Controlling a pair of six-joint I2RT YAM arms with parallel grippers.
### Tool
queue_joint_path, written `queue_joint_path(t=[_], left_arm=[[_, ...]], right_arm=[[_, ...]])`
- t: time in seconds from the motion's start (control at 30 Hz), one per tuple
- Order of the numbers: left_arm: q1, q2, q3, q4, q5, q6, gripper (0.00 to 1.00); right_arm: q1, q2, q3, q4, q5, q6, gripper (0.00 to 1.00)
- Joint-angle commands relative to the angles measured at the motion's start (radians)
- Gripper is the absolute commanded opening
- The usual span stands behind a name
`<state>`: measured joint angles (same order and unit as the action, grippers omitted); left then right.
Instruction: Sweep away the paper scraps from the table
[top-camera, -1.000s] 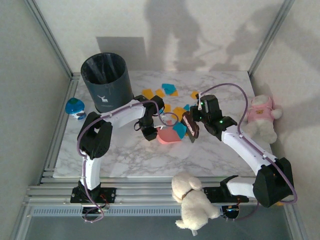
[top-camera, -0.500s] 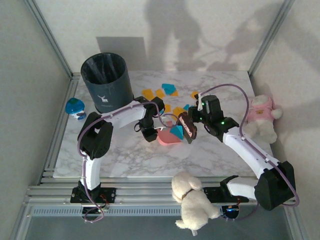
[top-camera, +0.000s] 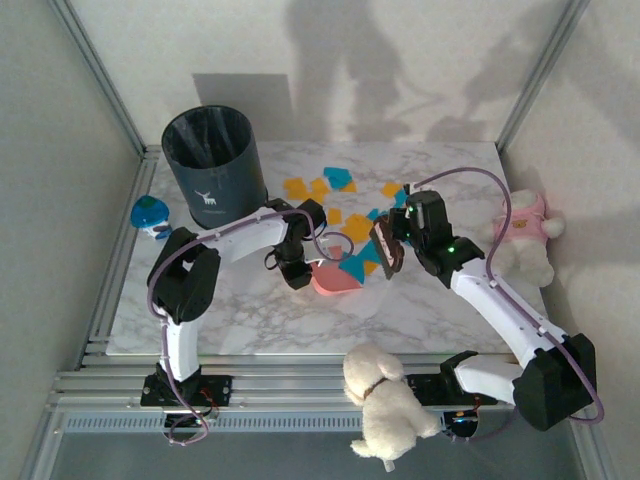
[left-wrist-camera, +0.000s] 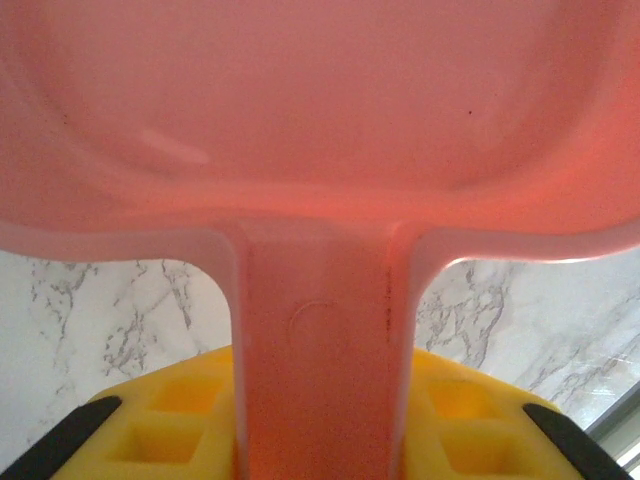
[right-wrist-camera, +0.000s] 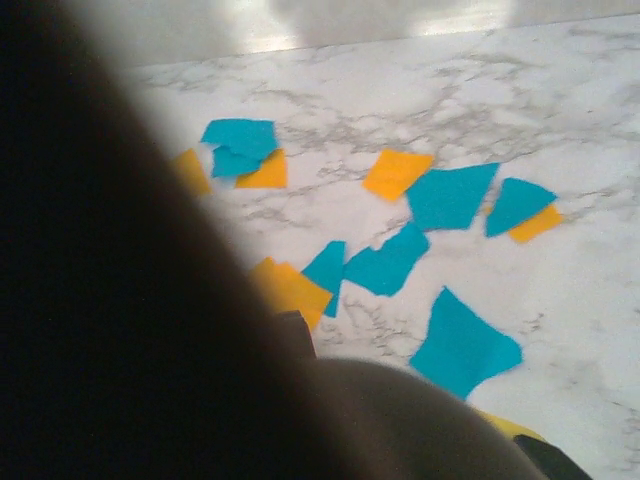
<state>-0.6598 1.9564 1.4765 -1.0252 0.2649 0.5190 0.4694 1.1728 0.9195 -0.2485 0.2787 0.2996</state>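
Jaws on the left gripper (top-camera: 300, 272) squeeze the pink dustpan (top-camera: 335, 279). At its two o'clock, the right gripper (top-camera: 398, 238) pinches a dark brush (top-camera: 386, 251).

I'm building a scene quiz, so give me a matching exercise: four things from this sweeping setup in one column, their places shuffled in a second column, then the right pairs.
Things:
1. pink dustpan
2. dark brush
3. dark bin
4. blue-green round toy

Places:
A. far-left corner of the table
B. in the right gripper
C. left edge of the table, nearer than the bin
D. handle clamped in the left gripper

Pairs: 1-D, 2-B, 3-A, 4-C
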Motion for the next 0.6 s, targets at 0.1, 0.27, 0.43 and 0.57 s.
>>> queue_joint_path(t=[0.1,0.27,0.43,0.57], left_arm=[[-0.010,-0.009,-0.012,-0.038,0.008,-0.011,0.00],[-0.012,-0.005,-0.009,-0.037,0.008,-0.010,0.00],[-0.012,-0.002,-0.011,-0.032,0.010,-0.011,0.00],[-0.012,-0.002,-0.018,-0.023,0.006,-0.016,0.00]], right_arm=[[0.007,0.001,0.018,-0.024,0.189,0.019,0.00],[0.007,0.046,0.039,-0.059,0.268,0.024,0.00],[0.007,0.082,0.033,-0.013,0.205,-0.024,0.00],[0.008,0.098,0.029,-0.002,0.142,-0.039,0.00]])
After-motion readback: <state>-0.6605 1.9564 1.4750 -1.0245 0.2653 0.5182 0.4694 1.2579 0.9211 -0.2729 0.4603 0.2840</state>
